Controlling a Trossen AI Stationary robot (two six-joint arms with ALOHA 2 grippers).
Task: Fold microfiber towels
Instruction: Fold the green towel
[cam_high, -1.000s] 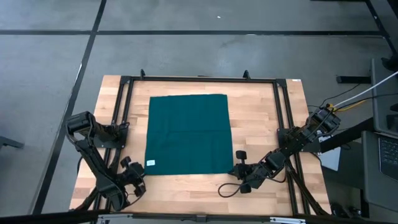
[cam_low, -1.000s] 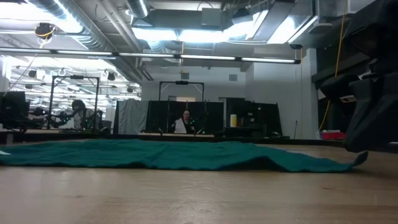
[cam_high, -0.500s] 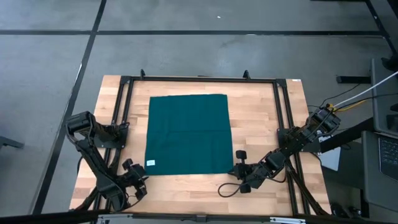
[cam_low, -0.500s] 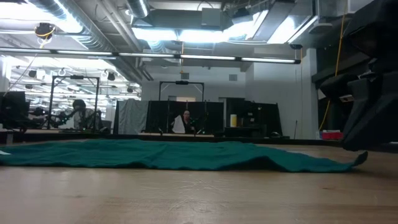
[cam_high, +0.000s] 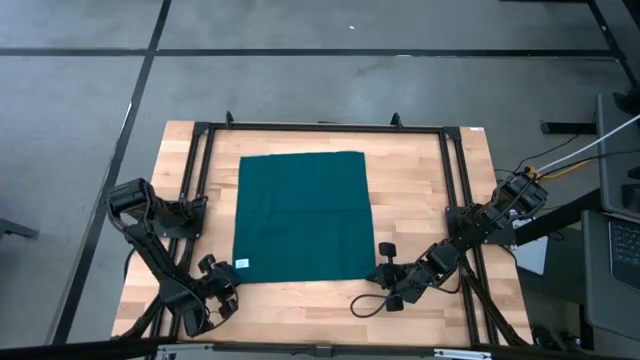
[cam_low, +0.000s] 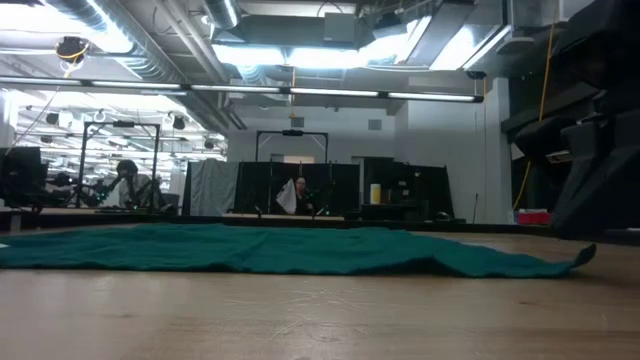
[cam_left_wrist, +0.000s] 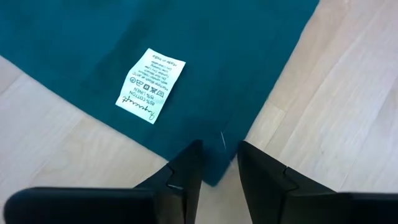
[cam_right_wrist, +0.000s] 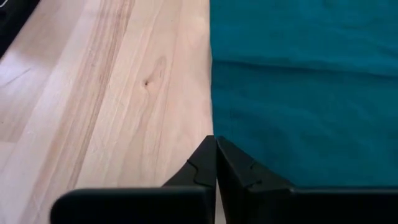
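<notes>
High view shows the microfiber towel spread flat as 1 teal square in the middle of the wooden table, its white tag at the lower left corner.

The left gripper sits just beside that tagged corner, at the lower left of the frame. In the left wrist view its 2 fingers are spread apart with the cloth's corner tip lying between them, not yet pinched.

The right gripper waits at the towel's lower right corner. In the right wrist view its fingers look pressed together, tips meeting right at the cloth's edge, holding nothing as far as can be seen.

I judge the towel light, limp and grippy against the wood: it should drape and sag once lifted, not slide or hold shape. The best holds look like the 2 lower corners, pinched low at the hem so the fold carries evenly toward the top edge.
</notes>
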